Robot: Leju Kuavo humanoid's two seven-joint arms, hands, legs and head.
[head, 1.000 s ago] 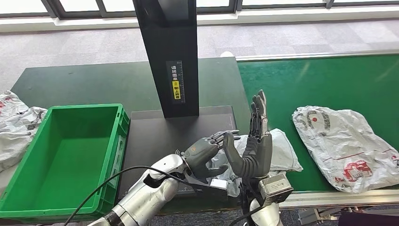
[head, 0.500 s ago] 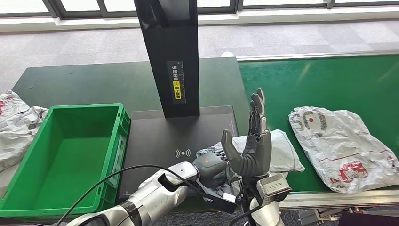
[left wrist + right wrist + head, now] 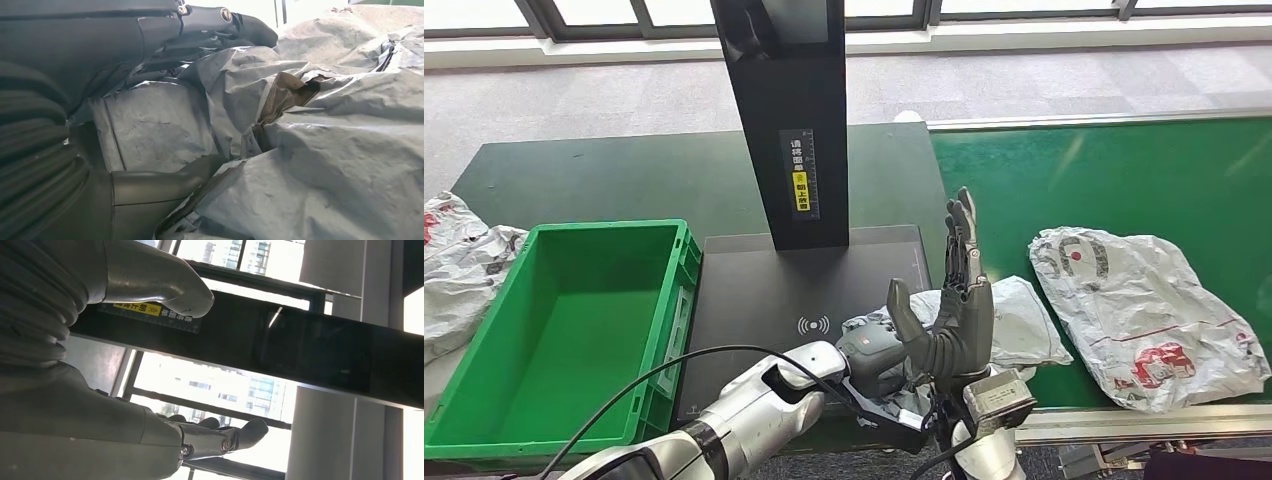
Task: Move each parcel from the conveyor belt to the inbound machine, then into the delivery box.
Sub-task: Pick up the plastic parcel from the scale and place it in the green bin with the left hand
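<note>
Nearest, the left hand (image 3: 876, 352) is closing its fingers on a crumpled grey plastic parcel (image 3: 1014, 320) lying across the edge between the black inbound machine plate (image 3: 764, 290) and the green conveyor belt (image 3: 1124, 180); the right hand (image 3: 954, 320) is standing upright, released, beside it. Judged progress: early. The green plastic delivery box (image 3: 484, 330) is holding nothing. A white printed parcel (image 3: 1149, 310) is waiting farther along the belt.

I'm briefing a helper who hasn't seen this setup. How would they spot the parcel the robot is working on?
Find the tall black scanner column rising from the dark platform beside the green conveyor belt. At the platform's near corner by the belt lies the plain grey parcel, between the left hand and the raised right hand. The neighbouring belt parcel is white with red print.
</note>
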